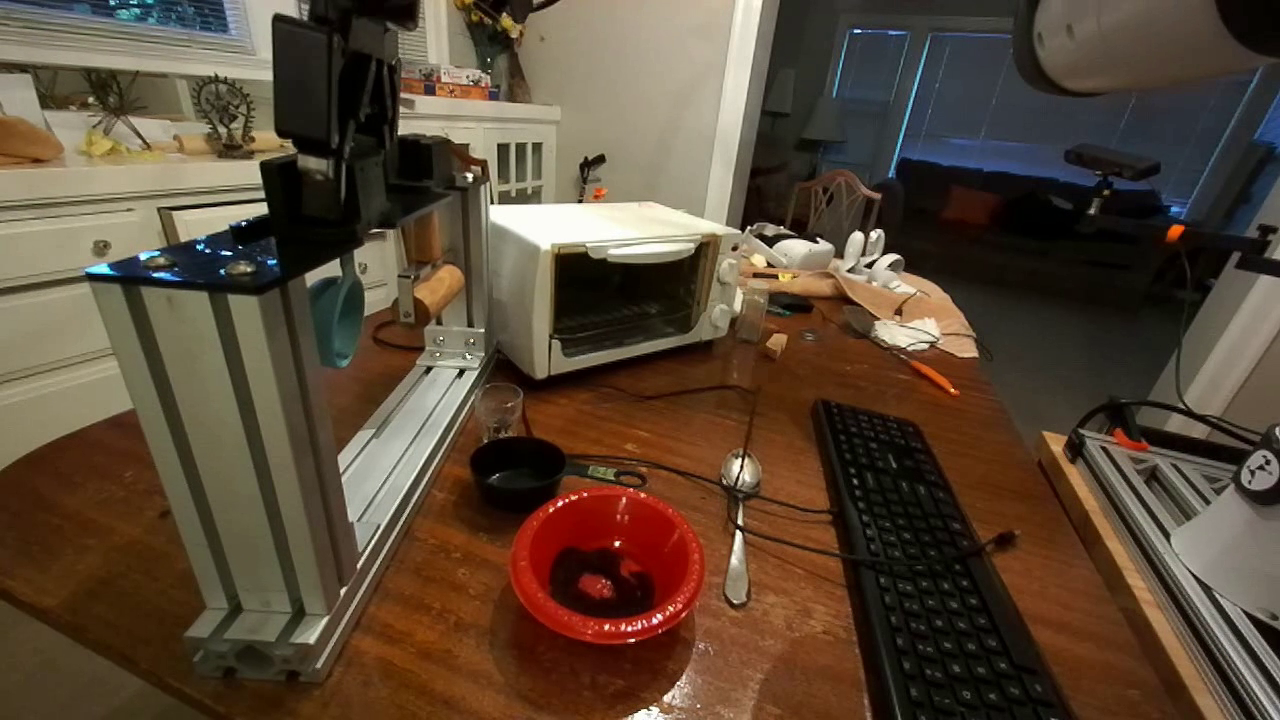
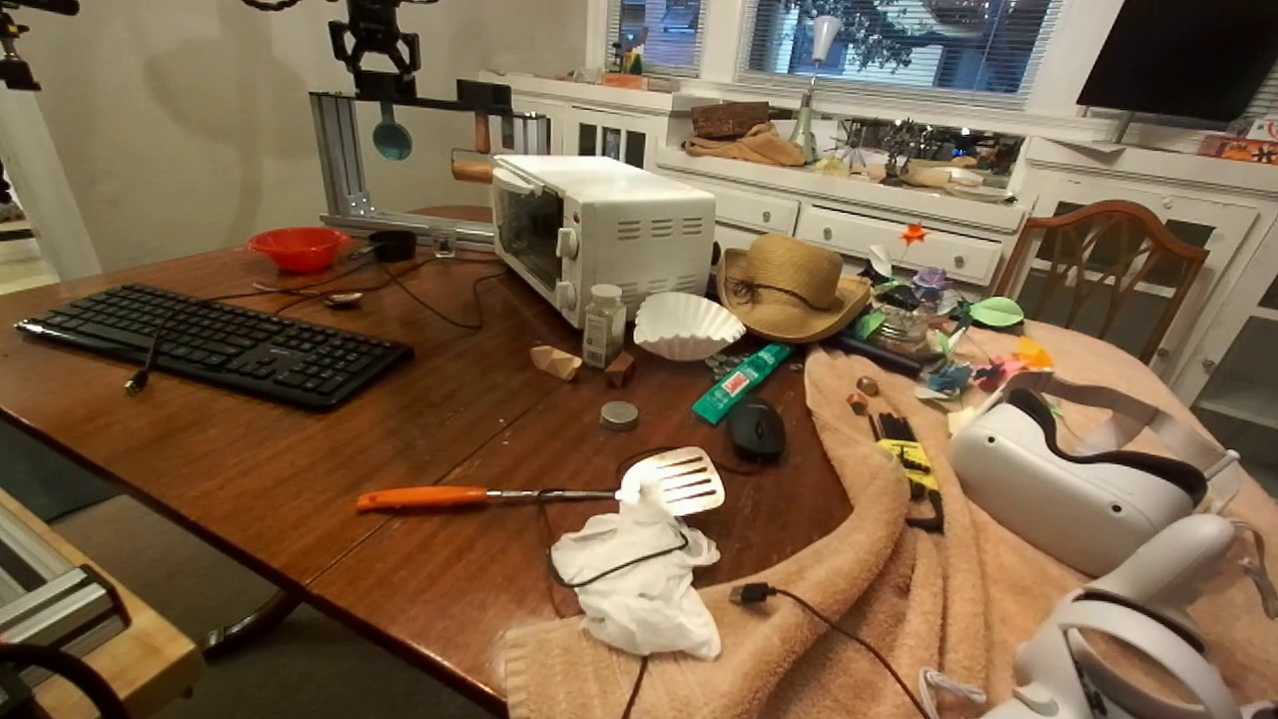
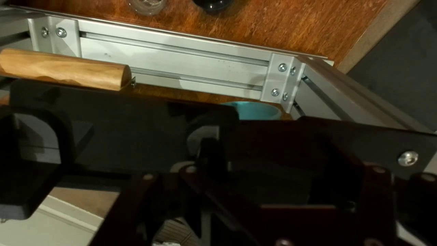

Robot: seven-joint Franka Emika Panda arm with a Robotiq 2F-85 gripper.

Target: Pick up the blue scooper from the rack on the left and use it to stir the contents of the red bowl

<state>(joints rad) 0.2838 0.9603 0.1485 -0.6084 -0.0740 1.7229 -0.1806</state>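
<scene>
My pincer (image 2: 383, 72), black against black atop the rack (image 1: 255, 440), is above the scoop (image 1: 340, 315), partly hidden in wrist view; my jaws are spread, though I can't tell how far, nor their hold.

Bluish light shows at the windows (image 2: 904, 45) in both exterior views, yet indoors it is dim. Glare whitens the desk (image 1: 680, 692) near the red bowl (image 1: 610, 626); a soft shadow marks the wall (image 2: 195, 90). Much of the wrist view's lower half is near-black.
</scene>
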